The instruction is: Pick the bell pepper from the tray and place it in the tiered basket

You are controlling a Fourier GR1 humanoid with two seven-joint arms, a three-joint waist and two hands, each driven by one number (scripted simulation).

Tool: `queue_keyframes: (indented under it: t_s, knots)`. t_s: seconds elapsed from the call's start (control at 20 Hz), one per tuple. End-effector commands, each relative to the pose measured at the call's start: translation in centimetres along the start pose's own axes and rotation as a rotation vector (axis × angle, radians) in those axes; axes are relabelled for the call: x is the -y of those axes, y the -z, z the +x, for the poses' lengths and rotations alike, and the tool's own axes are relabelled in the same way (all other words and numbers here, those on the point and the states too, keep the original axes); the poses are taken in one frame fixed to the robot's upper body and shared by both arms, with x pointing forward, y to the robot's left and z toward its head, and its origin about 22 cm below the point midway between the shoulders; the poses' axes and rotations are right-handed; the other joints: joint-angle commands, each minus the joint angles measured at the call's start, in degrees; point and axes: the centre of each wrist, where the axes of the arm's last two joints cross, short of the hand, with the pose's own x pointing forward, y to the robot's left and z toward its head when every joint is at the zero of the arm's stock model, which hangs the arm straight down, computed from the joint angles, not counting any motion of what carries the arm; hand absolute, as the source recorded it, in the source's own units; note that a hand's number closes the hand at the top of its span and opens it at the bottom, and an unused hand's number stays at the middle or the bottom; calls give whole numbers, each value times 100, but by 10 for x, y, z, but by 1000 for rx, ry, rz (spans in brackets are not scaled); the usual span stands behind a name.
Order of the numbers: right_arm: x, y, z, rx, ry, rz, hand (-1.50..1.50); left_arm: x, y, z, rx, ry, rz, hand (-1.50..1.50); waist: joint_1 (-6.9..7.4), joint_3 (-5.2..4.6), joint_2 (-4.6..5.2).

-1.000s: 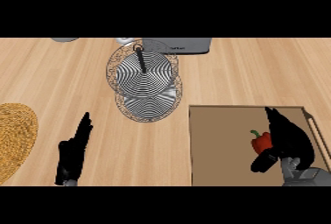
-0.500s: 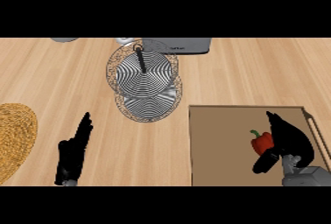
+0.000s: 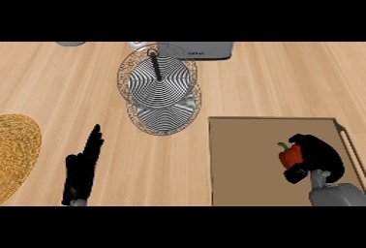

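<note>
Two hands come in from the lower edge of the wooden counter [image 3: 286, 82]. Nearest on the left, the left hand [image 3: 81, 167] lies on the bare wood with its fingers straight and together, pointing away from the robot, holding nothing. Just left of it, a woven straw-coloured mat [image 3: 13, 150] runs off the view's left edge.

On the right, a grey forearm [image 3: 332, 193] rises over the near edge of the brown tray [image 3: 243, 160]. The right hand [image 3: 318, 157] is curled round the bell pepper [image 3: 289, 156]: the fingers wrap over its right side and top, and the thumb is tucked below it. The pepper is red with a green stem that points to the far left, and it sits over the right half of the tray, near the pale rail along the tray's right side. Whether it touches the tray floor or is lifted off it cannot be told.

Farther off, beyond the tray's far left corner, the tiered basket [image 3: 159, 92] stands on the counter, its round wire tiers overlapping and a dark post rising from the centre. Behind it, at the far edge, sits a grey appliance [image 3: 204, 49].
</note>
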Motion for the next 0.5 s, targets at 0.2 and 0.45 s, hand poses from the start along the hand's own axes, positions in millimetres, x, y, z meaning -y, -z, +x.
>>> queue_keyframes:
  t_s: [0.2, 0.45]
  knots:
    - [-35, 7, -3, 101, 0, -18, 150, 1, -2, -3, -9, -7, 3, 0, 7, -5, 5]
    - [-24, -3, 17, 134, -121, -145, 150, 8, -1, -11, 6, -10, -18, 0, 4, -8, 4]
